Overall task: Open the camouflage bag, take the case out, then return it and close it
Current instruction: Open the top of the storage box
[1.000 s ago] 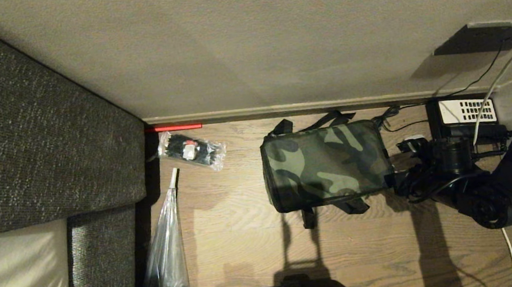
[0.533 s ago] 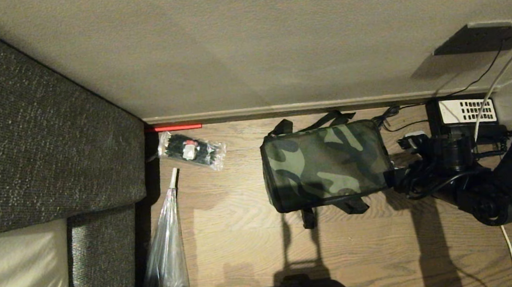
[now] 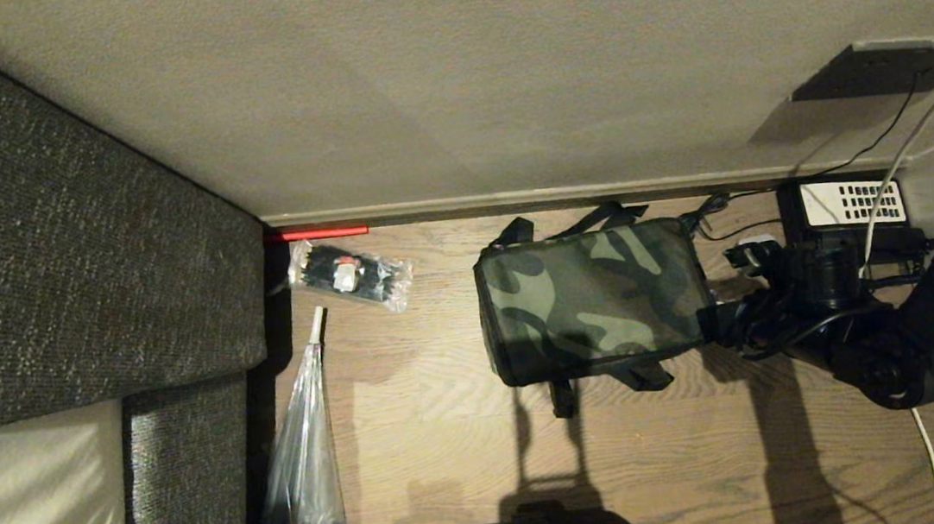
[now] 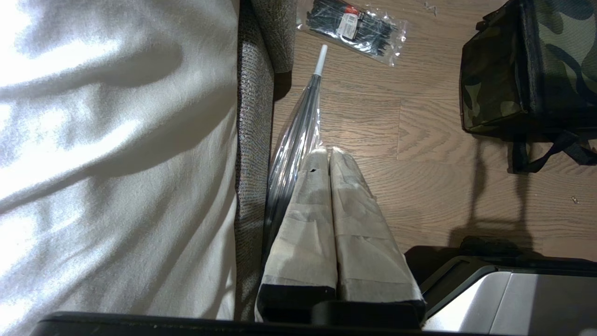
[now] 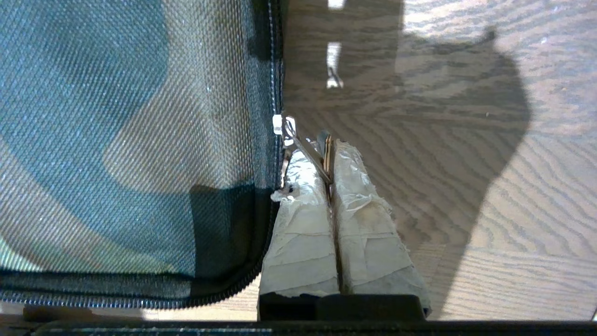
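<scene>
Head view, bag: we see the boxy green, brown and black camouflage bag [image 3: 594,301] lying on the wood-plank floor [image 3: 451,437] near the wall, its long axis running left to right, lid shut
Head view, nearer arm: the right gripper [image 3: 710,325] sits at the bag's right end, at the near corner; the left arm does not show here, so the right one is plainly the arm at work
Left wrist view: the left gripper [image 4: 329,156] hangs with its taped fingers together on nothing, well apart from the bag, beside the clear plastic sleeve [image 4: 294,140] and the grey woven sofa edge [image 4: 252,116]; the clear packet of black cable ties [image 4: 354,29] lies further off
Right wrist view, grip: the taped fingers [image 5: 303,224] are clamped on the small metal zip pull [image 5: 303,149], right against the bag's black zip line [image 5: 275,70]
Right wrist view, what the move turns on: the zip runs away from the gripper along the bag's edge, and behind it curves round the corner; we judge the pull must follow that line
Hidden: the flat black case is in no view, presumably inside; we cannot make out how far the zip is open
</scene>
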You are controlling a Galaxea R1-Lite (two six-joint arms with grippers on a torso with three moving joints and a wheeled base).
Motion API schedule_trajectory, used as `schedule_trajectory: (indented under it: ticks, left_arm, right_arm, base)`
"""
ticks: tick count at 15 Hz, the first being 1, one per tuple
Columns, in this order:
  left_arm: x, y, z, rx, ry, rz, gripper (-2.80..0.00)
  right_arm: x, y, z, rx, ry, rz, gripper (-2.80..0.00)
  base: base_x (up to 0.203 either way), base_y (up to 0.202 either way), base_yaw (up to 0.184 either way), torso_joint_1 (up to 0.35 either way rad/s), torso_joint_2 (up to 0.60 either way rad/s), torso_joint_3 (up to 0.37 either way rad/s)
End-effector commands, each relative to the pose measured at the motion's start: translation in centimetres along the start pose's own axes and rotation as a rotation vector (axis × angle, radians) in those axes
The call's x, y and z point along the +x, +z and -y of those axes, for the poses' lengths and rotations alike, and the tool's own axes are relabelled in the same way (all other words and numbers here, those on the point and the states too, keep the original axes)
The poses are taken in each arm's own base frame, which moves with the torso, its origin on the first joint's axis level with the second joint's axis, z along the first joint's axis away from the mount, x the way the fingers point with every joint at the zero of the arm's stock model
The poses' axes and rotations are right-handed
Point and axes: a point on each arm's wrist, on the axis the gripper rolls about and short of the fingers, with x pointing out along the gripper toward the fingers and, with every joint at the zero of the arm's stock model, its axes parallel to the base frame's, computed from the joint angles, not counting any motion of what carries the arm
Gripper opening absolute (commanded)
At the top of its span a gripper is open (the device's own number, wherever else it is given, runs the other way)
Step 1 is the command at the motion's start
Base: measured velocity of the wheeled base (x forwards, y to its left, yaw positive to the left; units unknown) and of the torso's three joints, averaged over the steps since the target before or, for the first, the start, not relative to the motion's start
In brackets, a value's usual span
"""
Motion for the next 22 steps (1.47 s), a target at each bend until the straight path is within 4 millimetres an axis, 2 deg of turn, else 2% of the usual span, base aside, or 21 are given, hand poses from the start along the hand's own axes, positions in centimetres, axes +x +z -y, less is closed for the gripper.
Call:
schedule_trajectory:
  ticks: [1, 22]
  left_arm:
    - [0.0, 0.0, 0.0, 0.000, 0.000, 0.000, -2.80]
    - [0.0, 0.0, 0.0, 0.000, 0.000, 0.000, -2.80]
  right_arm:
    - [0.1, 0.2, 0.0, 0.000, 0.000, 0.013, -2.80]
    - [1.5, 3.4, 0.2, 0.022, -0.011, 0.132, -2.80]
  base:
    - [0.000, 0.000, 0.000, 0.000, 0.00, 0.000]
    - [0.000, 0.000, 0.000, 0.000, 0.00, 0.000]
